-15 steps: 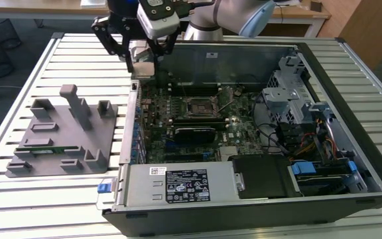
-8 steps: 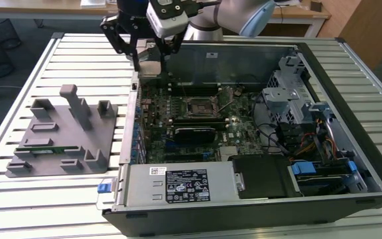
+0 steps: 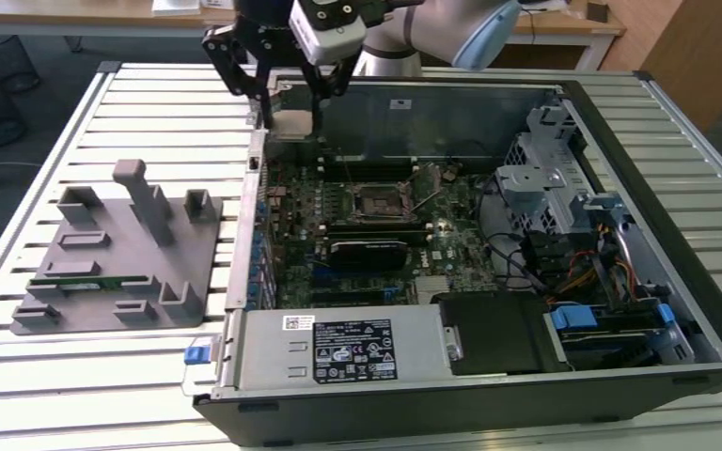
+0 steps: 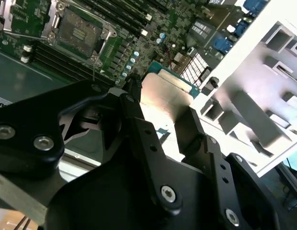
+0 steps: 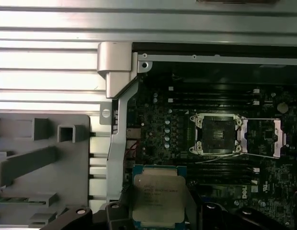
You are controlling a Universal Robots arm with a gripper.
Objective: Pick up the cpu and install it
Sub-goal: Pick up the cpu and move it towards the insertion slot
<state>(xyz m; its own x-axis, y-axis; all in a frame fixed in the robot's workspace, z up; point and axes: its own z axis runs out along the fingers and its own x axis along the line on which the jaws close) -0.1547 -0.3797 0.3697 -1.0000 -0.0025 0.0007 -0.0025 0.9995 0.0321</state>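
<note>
The cpu (image 3: pixel 292 123), a small square chip with a silver top, hangs above the back corner of the open computer case, toward the exterior view's left. My gripper (image 3: pixel 292 117) is shut on it, one black finger on each side. In both wrist views the cpu (image 5: pixel 158 196) (image 4: pixel 165 98) sits between the black fingers (image 4: pixel 134 103), with its thin green edge showing. The black-framed socket (image 3: pixel 374 200) (image 5: pixel 218 135) (image 4: pixel 81 31) on the motherboard lies open and bare, its metal lid (image 5: pixel 263 136) folded aside. The cpu is apart from the socket, above and off to one side of it.
A grey holder (image 3: pixel 123 254) on the slatted table at the exterior view's left carries a green memory stick (image 3: pixel 91 280). Inside the case are a labelled power supply (image 3: pixel 336 348), a metal drive cage (image 3: pixel 549 160) and cables (image 3: pixel 574 272). The case wall (image 5: pixel 117 143) stands beside the gripper.
</note>
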